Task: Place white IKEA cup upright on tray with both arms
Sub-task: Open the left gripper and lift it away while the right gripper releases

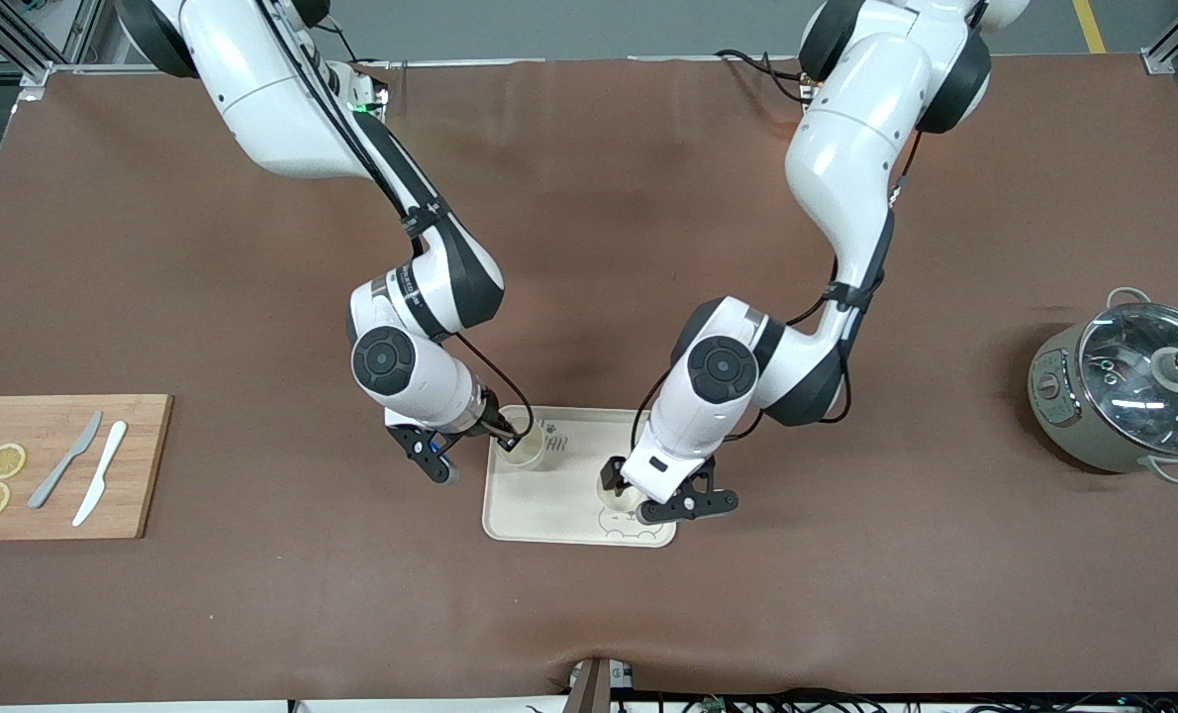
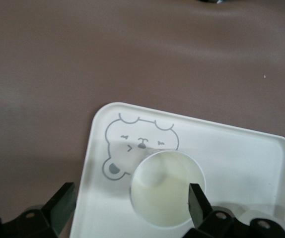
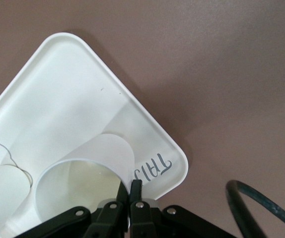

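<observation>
The cream-white tray lies on the brown table between both arms. Two white cups stand upright on it. One cup is at the tray's corner by the grey lettering; my right gripper is shut on its rim, one finger inside and one outside. The other cup stands beside the bear face. My left gripper is open over it; one finger is at the cup's rim and the other is past the tray's edge.
A wooden cutting board with two lemon slices and two knives lies toward the right arm's end. A grey pot with a glass lid stands toward the left arm's end.
</observation>
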You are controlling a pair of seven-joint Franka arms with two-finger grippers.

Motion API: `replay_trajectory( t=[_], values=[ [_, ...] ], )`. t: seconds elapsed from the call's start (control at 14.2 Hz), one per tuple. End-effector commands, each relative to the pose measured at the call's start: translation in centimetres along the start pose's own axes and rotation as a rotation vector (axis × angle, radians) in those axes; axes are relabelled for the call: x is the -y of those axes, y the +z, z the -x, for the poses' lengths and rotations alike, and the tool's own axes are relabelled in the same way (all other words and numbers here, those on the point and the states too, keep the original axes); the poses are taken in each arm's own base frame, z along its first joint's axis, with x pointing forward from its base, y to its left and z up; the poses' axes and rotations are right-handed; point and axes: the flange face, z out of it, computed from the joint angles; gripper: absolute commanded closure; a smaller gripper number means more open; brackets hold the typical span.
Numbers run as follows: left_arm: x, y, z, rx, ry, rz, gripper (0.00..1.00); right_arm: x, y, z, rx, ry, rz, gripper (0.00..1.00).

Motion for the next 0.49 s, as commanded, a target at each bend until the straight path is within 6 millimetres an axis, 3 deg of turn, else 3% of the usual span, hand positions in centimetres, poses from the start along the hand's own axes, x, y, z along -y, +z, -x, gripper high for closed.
replay_trajectory(
  t=[0.0,0.42],
  values=[
    [1.9,-4.2,-1.6,0.033,-0.018,-0.034,0.0,0.6,0.7,0.4,0.011,0.017,-0.002,1.0],
    [4.9,-11.1,-3.5,0.091,0.054,-0.068,0.0,0.4,1.8,0.4,0.01,0.01,0.012,0.98]
  ],
)
